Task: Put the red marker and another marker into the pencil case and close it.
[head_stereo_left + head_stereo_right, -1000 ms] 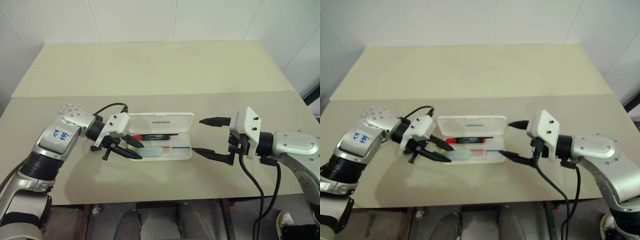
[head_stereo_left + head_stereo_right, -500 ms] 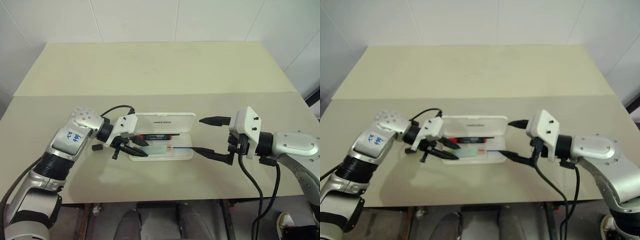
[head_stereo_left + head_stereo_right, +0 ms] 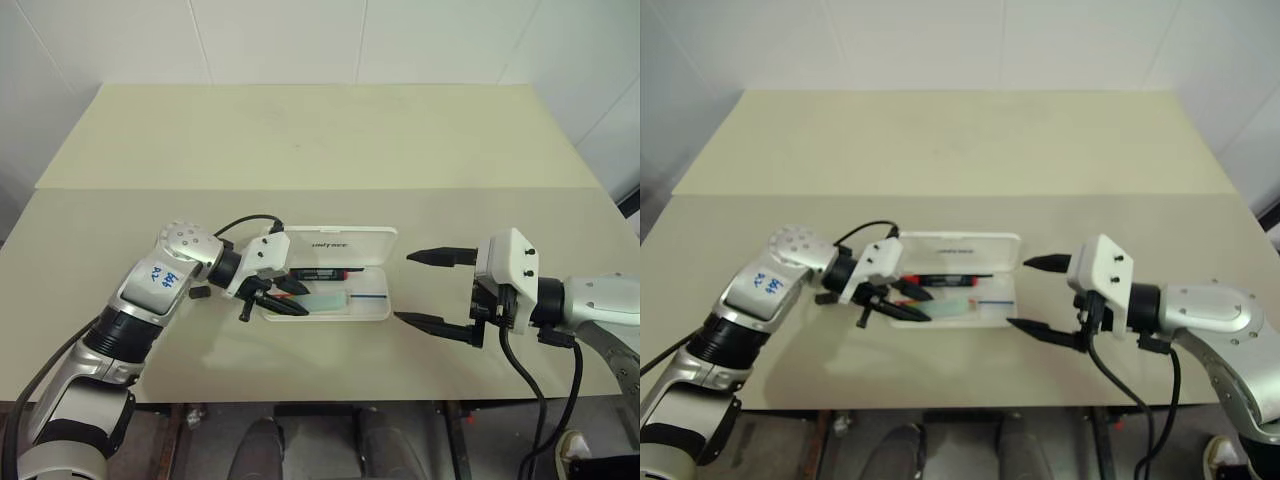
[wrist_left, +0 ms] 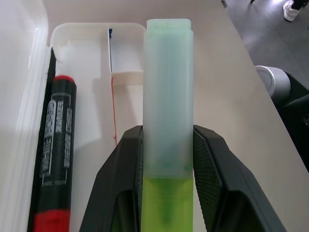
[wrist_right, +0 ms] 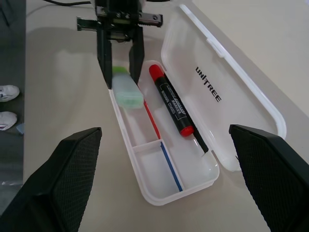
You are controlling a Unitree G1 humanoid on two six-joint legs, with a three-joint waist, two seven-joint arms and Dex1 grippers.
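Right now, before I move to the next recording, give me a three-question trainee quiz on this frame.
1. True or false: the red marker already lies in the pencil case.
2. What does the left claw hold? A) green marker B) thin strip C) nothing
3. Fill in: the case's lid is ____.

Key: 1 true; 2 A; 3 open. The right claw is open, beside the case.

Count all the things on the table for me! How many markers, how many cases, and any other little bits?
Markers: 2, the red marker and the green marker.
Pencil case: 1.
Small black bit: 1.
Total: 4.
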